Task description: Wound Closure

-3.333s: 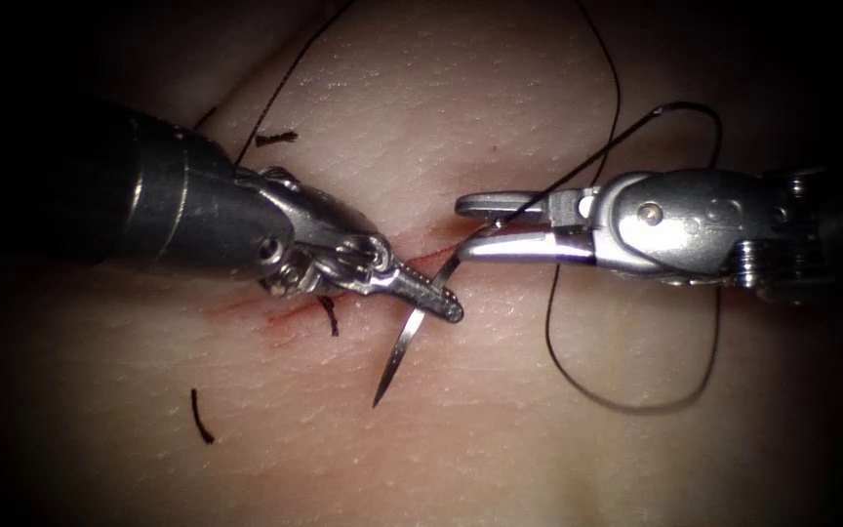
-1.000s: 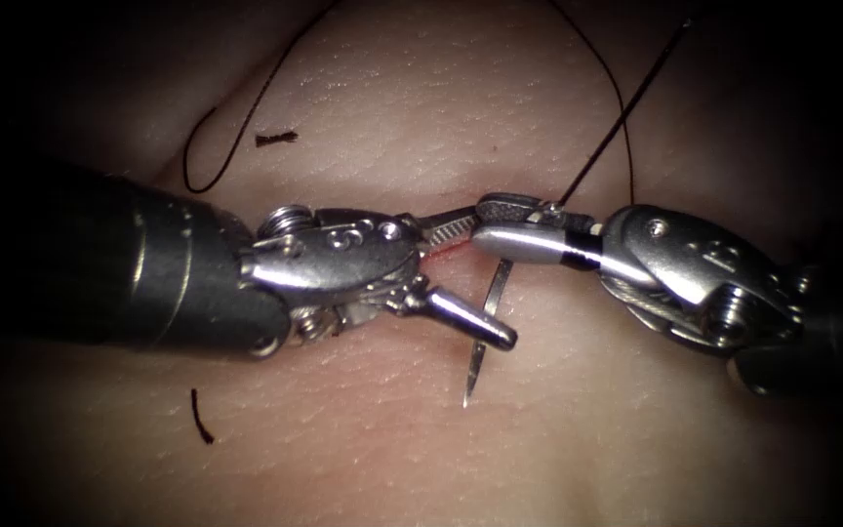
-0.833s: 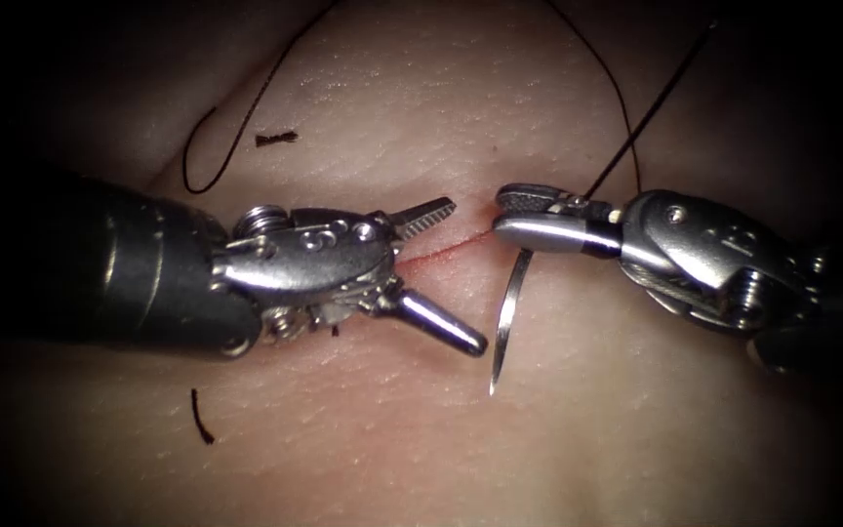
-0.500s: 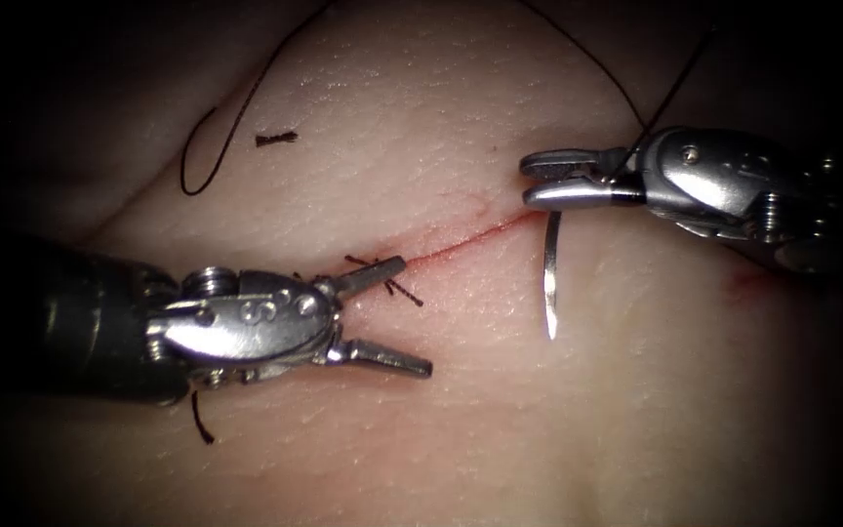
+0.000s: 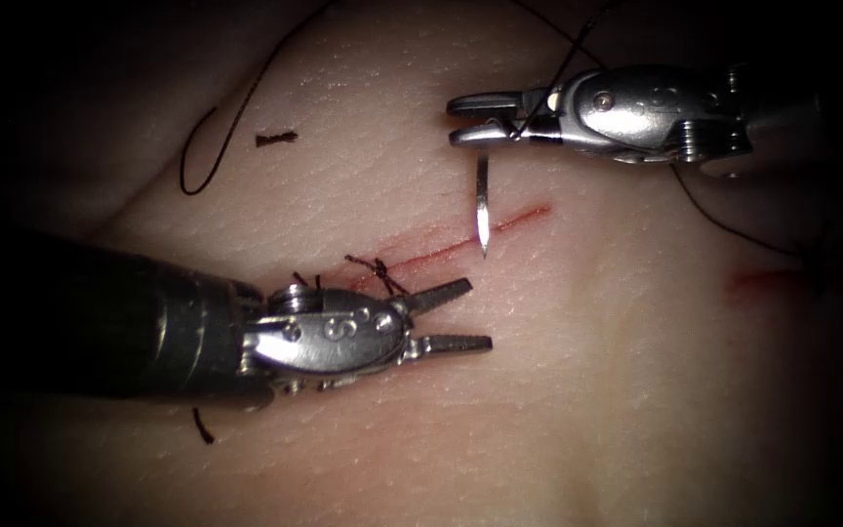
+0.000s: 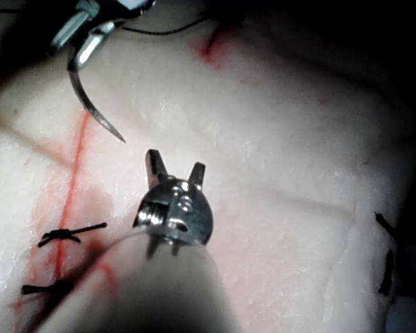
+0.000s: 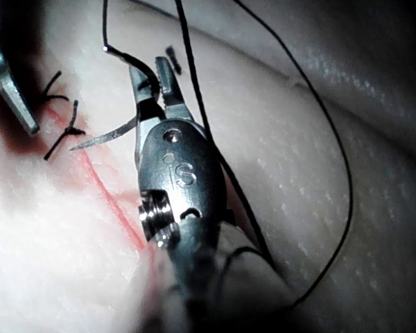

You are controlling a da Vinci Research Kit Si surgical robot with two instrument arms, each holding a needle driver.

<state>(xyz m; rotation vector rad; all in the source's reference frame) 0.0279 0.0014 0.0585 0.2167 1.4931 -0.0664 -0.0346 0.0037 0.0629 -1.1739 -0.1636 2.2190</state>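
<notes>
Right tool: steel two-jawed needle driver [image 5: 475,118] on the right arm, hovering above the tissue on the cut's upper side; jaws clamped on the needle near its thread end; seen from behind in its own wrist view [image 7: 152,87].
Needle: curved silver steel needle [image 5: 482,210], hanging down from those jaws, wholly out of the tissue, point just over the cut; curve and sharp tip plain in the left wrist view [image 6: 90,97].
Thread: thin dark suture thread [image 5: 231,127], running from the needle's held end up past the right tool, with a loose loop lying on the tissue at upper left; long strands trailing beside the shaft [image 7: 333,139].
Left tool: steel needle driver [image 5: 461,314] on the left arm, low over the tissue below the cut; jaws spread apart, gripping nothing [image 6: 175,166].
Tissue: pale pink pork-belly slab [image 5: 558,390], thin red cut [image 5: 461,244] slanting across it.
Finished stitches: dark knotted stitches [image 5: 375,268] across the cut's left end, just beside the left tool's upper jaw.
Cut ends: short dark thread scraps [image 5: 275,139] lying loose at upper left, and another at lower left.
Red fluid: smear [image 5: 763,283] at far right.
</notes>
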